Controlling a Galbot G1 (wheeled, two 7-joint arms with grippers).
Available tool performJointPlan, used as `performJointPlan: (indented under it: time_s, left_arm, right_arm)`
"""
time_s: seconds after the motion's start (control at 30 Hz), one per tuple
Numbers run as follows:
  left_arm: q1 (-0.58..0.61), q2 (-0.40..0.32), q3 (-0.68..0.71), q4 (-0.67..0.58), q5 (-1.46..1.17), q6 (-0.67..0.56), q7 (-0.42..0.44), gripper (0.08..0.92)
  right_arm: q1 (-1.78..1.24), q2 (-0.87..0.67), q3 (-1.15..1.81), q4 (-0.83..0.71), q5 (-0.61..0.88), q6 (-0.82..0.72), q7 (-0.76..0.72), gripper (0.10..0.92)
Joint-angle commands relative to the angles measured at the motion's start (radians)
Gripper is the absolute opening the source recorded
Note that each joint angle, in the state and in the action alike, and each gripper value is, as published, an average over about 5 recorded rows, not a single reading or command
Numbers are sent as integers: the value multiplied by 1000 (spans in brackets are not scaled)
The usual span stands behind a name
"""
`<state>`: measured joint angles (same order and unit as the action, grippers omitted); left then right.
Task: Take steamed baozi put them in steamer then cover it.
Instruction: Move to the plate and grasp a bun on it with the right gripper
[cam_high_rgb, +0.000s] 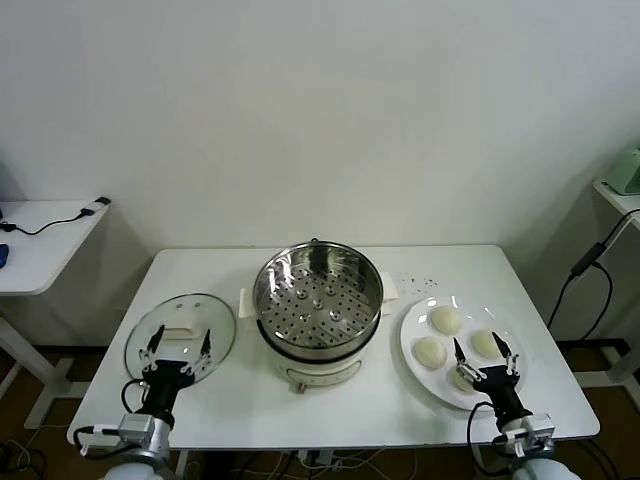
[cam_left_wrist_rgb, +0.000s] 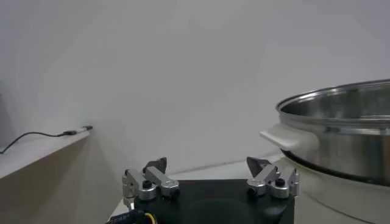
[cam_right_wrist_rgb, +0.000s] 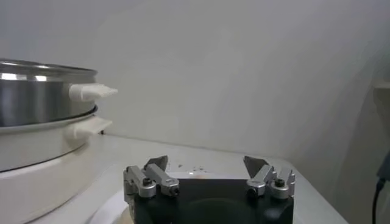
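Note:
The steamer, a shiny steel pot with a perforated tray and nothing in it, stands mid-table; it also shows in the left wrist view and the right wrist view. Left of it the glass cover lies flat, white handle up. Several steamed baozi rest on a white plate at the right. My left gripper hovers open over the cover's near half. Over the plate's near side my right gripper stands open and holds nothing, partly hiding one bun.
The white table reaches well beyond both grippers. A low side table with a cable stands at the far left. At the right are another surface and a hanging black cable.

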<state>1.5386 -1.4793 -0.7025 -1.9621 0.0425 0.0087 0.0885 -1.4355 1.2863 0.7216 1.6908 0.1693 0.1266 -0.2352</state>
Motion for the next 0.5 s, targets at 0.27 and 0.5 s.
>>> performJointPlan:
  time_s: [0.27, 0.5]
  left_arm:
    - [17, 15, 37, -14, 13, -15, -50, 823]
    - [35, 17, 74, -28, 15, -25, -61, 823]
  right_arm:
    - [148, -458, -34, -91, -199, -270, -401, 823]
    - [421, -716, -293, -258, -239, -298, -586, 823]
